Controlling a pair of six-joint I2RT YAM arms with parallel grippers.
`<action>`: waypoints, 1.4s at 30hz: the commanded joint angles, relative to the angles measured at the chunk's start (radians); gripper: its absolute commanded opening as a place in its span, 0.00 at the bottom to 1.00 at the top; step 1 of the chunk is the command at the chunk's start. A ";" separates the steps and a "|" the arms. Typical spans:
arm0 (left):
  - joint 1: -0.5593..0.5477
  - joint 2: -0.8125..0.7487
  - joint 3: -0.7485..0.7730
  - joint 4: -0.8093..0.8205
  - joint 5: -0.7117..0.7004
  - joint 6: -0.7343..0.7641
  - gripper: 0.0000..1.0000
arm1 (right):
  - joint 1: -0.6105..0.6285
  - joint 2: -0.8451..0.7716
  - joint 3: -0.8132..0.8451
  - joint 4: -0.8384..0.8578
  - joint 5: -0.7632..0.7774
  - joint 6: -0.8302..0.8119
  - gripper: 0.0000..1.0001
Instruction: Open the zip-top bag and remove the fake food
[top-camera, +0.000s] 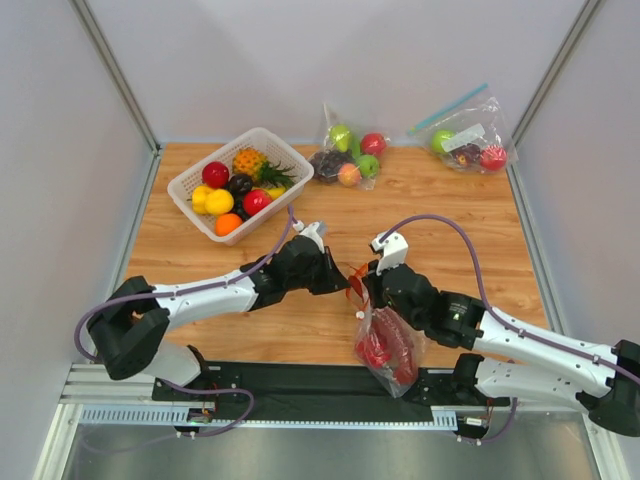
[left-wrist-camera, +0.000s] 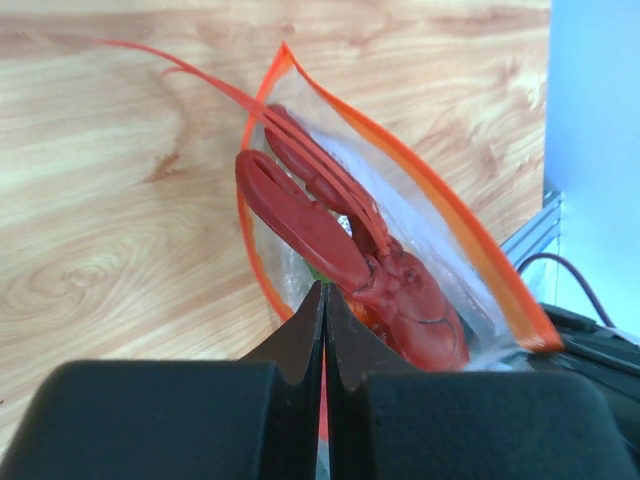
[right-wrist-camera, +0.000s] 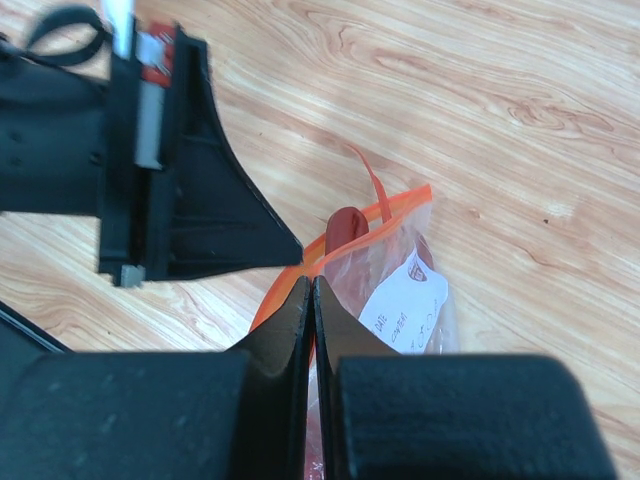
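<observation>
Slipping of the thin film is the chief hazard noted. The left gripper is fully closed on nothing beside one lip of the zip-top bag, and the right gripper is pinched closed on the opposite lip. The right gripper holds only a narrow edge of the orange-red zip strip. If it pulls unevenly, that lip is likely to escape and the mouth would fall shut.

A hard pull could instead lift the whole bag. It lies at the near edge of the desk, right of centre, and its lower end appears to overhang the black rail. The contents could then drop off the desk. The lobster points a claw at the mouth and may snag on the strip as it is drawn out.

Condition of the bag: clear, soft and creased, with the mouth parted into a narrow loop in the left wrist view. A white label sits on one face. The lobster fills most of the bag and a trace of green shows beneath it. The other pieces cannot be made out.
</observation>
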 joint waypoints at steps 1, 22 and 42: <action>0.010 -0.066 -0.025 0.083 -0.069 0.008 0.00 | 0.007 -0.004 -0.013 0.018 0.010 0.025 0.00; -0.044 0.125 0.125 0.047 0.118 0.003 0.39 | 0.007 -0.077 -0.098 -0.057 0.002 0.111 0.00; -0.067 0.134 0.070 0.095 0.206 -0.012 0.61 | 0.019 -0.196 -0.100 -0.175 0.028 0.160 0.00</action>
